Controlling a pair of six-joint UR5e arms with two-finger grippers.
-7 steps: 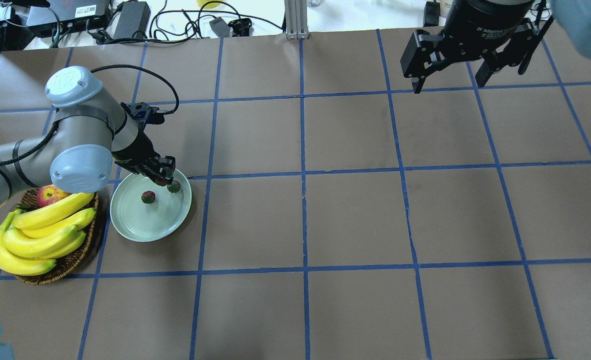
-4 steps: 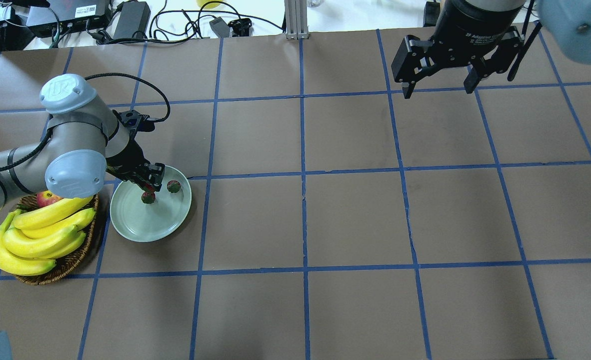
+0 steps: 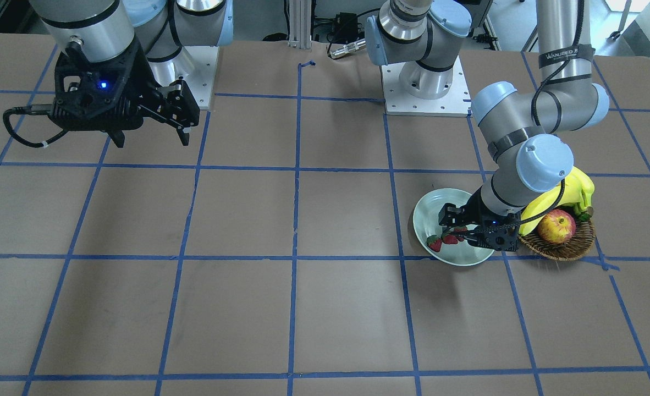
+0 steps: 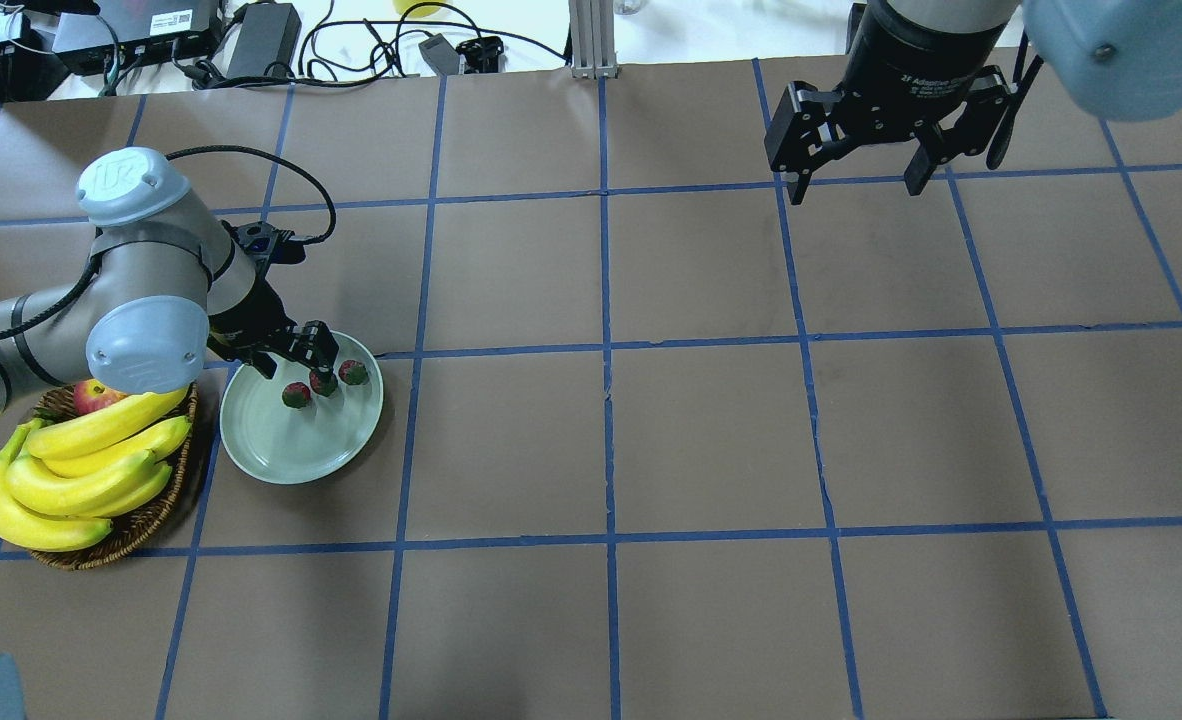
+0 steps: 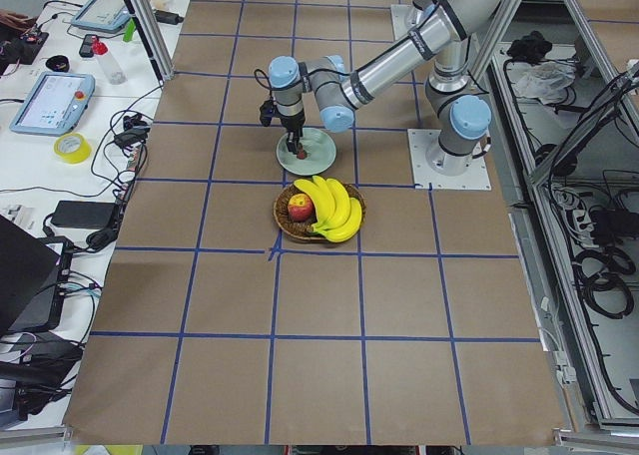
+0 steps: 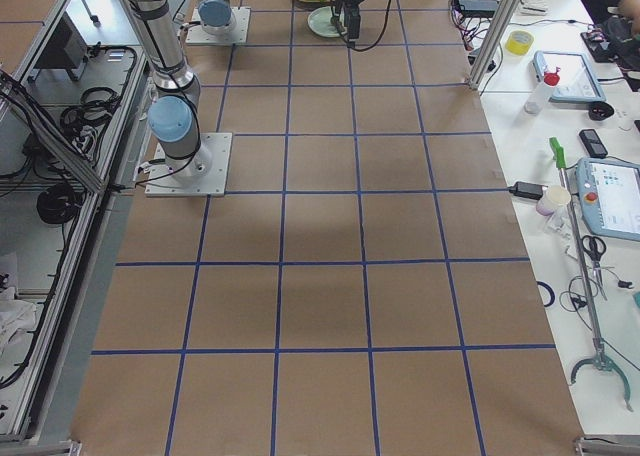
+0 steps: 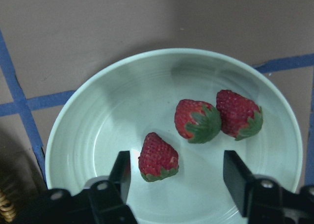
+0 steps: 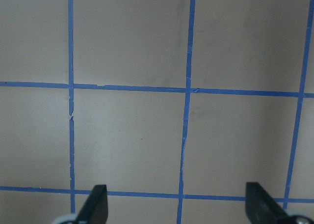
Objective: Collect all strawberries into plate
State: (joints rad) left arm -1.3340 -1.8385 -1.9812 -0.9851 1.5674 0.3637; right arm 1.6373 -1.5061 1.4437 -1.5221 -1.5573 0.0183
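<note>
Three strawberries [image 7: 196, 121] are seen lying in the plate [image 7: 147, 57]. The left pincer [image 7: 179, 175] is held spread over them. The right pincer [image 4: 856, 188] is held spread above the worktop [image 4: 711, 440].

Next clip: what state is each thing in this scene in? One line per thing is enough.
left end effector, open, low over the plate, jaws either side of one strawberry
right end effector, open, empty, above bare table
strawberries, all three lying in the plate
plate, flat on the table, holding the strawberries
basket, holding bananas and an apple
</note>
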